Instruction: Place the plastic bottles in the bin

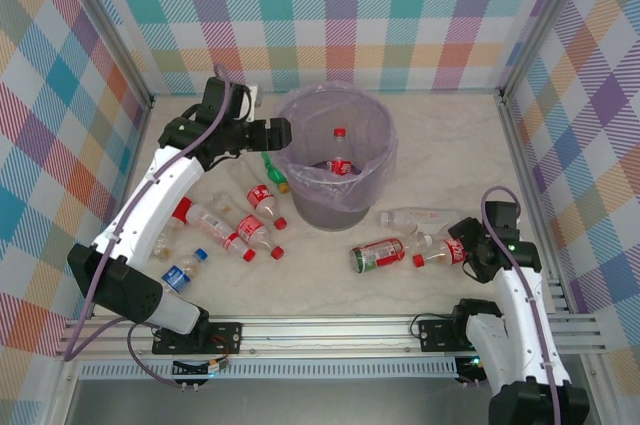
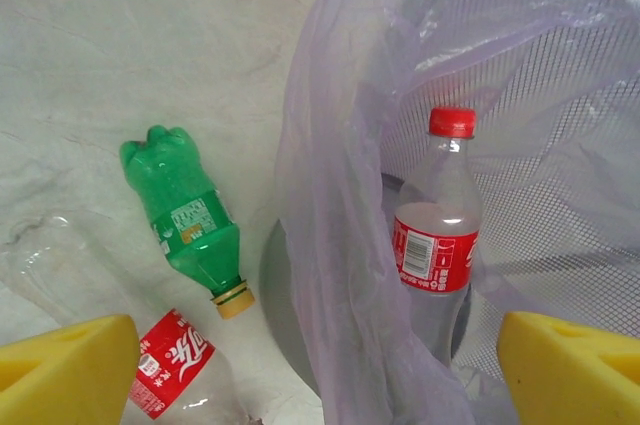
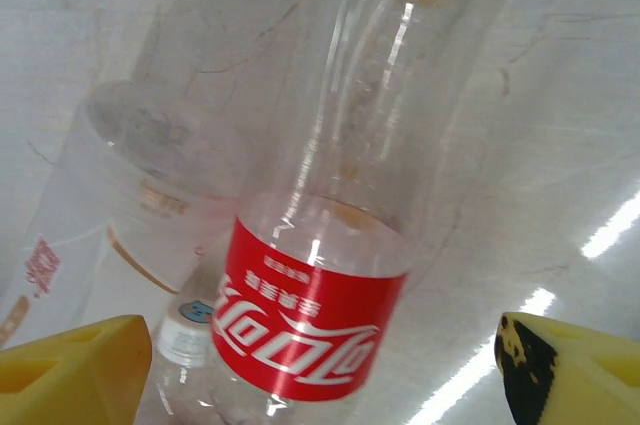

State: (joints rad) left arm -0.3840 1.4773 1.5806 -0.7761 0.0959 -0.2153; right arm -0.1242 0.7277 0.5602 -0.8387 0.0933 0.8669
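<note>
The bin (image 1: pixel 375 170), grey mesh with a lilac bag, stands mid-table. One red-capped plastic bottle (image 1: pixel 340 155) stands upright inside it, also seen in the left wrist view (image 2: pixel 437 235). My left gripper (image 1: pixel 280 130) hangs open over the bin's left rim (image 2: pixel 330 195), with nothing between its yellow fingertips (image 2: pixel 65 370). A green bottle (image 2: pixel 190 215) and a red-labelled one (image 2: pixel 175 365) lie on the table just outside. My right gripper (image 1: pixel 462 245) is open and straddles a lying red-labelled bottle (image 3: pixel 310 325), with a gap on either side.
More bottles lie left of the bin, among them red-labelled ones (image 1: pixel 258 235) and a blue-labelled one (image 1: pixel 183 272). Right of the bin lie a green-labelled bottle (image 1: pixel 378 255) and a clear one (image 1: pixel 420 217). Checked walls enclose the table.
</note>
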